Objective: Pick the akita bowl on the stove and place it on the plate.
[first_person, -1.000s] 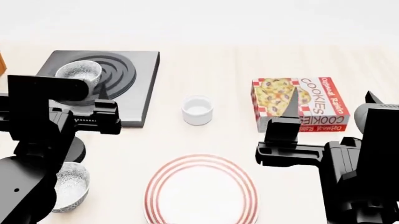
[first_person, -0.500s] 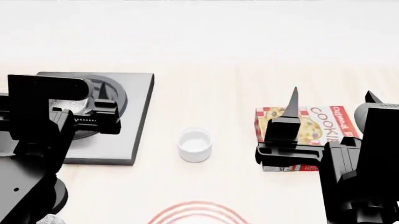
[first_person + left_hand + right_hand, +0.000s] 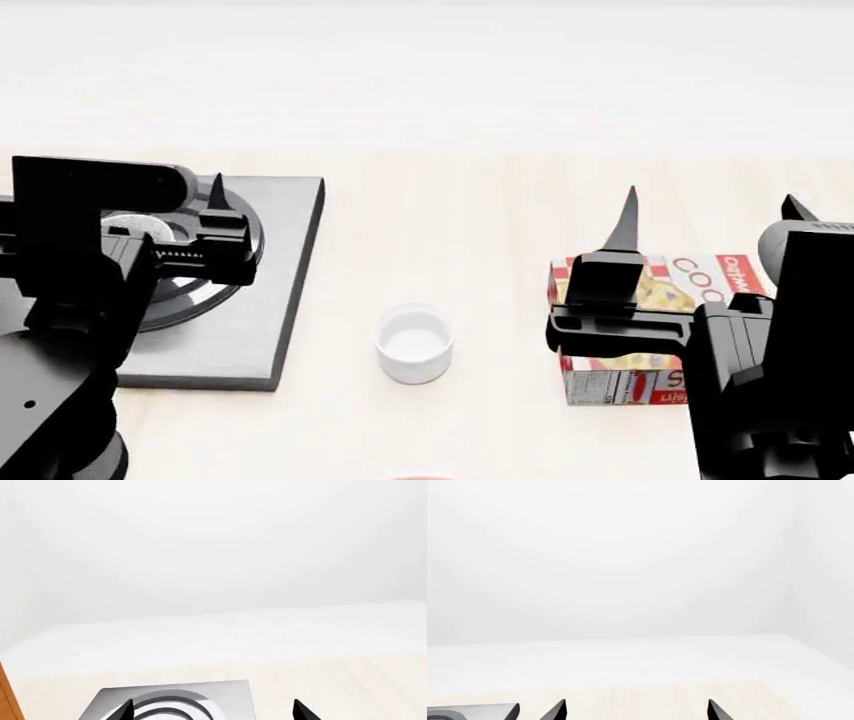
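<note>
**Bowl on the burner, hidden behind the left arm**

The akita bowl, small, round and white with grey speckle (image 3: 138, 228), sits on the ring burner of the flat dark-grey metallic stove (image 3: 267, 300); in the head view only a sliver of its rim shows past the black left arm. The bowl is round, so it has no long axis to line up with.

The left end effector (image 3: 214, 215) is raised in front of the stove, and the bowl lies just beyond and below it, slightly to its left. Its fingertips stand spread in the left wrist view, with nothing between them. The right end effector (image 3: 707, 215) is well apart, over by the red cookie box (image 3: 627, 345), and its tips are spread and empty too. The left arm is clearly nearer, so the reach looks to be its job: forward and down onto the bowl.

A small plain white cup (image 3: 415, 345) stands on the pale wooden counter (image 3: 441, 230) between stove and box. The plate is barely in view, if at all, at the near edge.
</note>
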`<state>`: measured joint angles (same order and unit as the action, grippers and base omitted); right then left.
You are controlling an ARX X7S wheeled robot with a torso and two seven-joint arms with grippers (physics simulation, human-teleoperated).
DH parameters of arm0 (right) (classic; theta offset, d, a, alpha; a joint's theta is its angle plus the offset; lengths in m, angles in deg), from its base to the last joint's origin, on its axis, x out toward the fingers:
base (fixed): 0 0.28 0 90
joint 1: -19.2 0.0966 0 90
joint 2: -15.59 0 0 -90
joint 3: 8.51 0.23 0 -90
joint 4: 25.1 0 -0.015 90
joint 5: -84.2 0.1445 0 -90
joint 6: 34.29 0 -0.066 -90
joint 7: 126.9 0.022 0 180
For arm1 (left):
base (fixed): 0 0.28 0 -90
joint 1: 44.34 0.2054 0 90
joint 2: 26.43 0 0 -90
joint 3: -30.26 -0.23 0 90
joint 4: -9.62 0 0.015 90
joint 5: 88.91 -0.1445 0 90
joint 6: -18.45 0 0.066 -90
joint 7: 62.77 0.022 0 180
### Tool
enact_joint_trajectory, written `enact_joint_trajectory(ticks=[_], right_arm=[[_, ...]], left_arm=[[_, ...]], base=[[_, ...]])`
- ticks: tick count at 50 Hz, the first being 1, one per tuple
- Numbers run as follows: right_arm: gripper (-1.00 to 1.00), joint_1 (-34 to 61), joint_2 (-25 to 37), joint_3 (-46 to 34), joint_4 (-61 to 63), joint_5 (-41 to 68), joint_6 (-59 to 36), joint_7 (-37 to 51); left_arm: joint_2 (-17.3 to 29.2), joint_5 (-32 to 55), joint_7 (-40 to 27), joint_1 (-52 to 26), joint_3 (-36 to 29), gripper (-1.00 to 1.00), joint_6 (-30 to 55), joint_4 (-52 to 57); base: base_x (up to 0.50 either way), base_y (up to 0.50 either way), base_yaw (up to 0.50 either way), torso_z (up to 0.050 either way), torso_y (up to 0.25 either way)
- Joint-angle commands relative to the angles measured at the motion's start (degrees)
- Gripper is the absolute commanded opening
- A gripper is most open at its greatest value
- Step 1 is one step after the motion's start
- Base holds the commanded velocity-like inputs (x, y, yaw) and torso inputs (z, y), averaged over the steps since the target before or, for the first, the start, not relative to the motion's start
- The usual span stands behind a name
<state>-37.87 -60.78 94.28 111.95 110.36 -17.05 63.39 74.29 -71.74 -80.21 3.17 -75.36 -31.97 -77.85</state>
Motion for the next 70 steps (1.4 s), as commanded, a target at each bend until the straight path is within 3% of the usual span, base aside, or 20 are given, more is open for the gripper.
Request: enact_joint_trajectory(ticks=[1,12,14,23,33,37,70], right_arm=[[1.0,-0.03,0.14,-0.01,-0.32,0.45,0.25,0.19],[1.0,-0.28,0.21,0.29,0.24,1.01,0.14,0.55],[1.0,-0.31,0.31,0.21,0.13,1.01,0.27,0.59],[1.0,0.14,0.27,0.42,0.74,1.78,-0.9,1.05],[1.0,-0.11,0.56,0.27,0.54,2.09,-0.32,1.13],[1.0,-0.02,0.58,0.1,0.4,2.18,-0.26,1.33],[1.0,-0.18,1.02,0.06,-0.05,3.46,0.1,2.26]], left_arm=[[0.56,0.21,0.16,-0.26,-0.62,1.0,0.22,0.47],[3.58,-4.01,3.09,-13.6,-4.54,1.0,0.97,-6.39],[4.44,-6.88,4.37,-16.9,-7.72,1.0,-1.24,-10.46],[1.3,-7.36,7.62,-25.47,-9.31,1.0,-4.18,-26.43],[-3.25,-4.18,5.24,-33.19,-4.23,1.0,-1.79,-38.82],[-4.17,-0.38,3.82,-35.43,1.11,1.0,0.52,-42.81],[-4.32,1.33,4.37,-33.09,0.78,1.0,-3.04,-40.93]], base=[[0.36,0.0,0.0,0.0,0.0],[0.07,0.0,0.0,0.0,0.0],[0.0,0.0,0.0,0.0,0.0],[0.0,0.0,0.0,0.0,0.0],[0.0,0.0,0.0,0.0,0.0],[0.0,0.0,0.0,0.0,0.0],[0.0,0.0,0.0,0.0,0.0]])
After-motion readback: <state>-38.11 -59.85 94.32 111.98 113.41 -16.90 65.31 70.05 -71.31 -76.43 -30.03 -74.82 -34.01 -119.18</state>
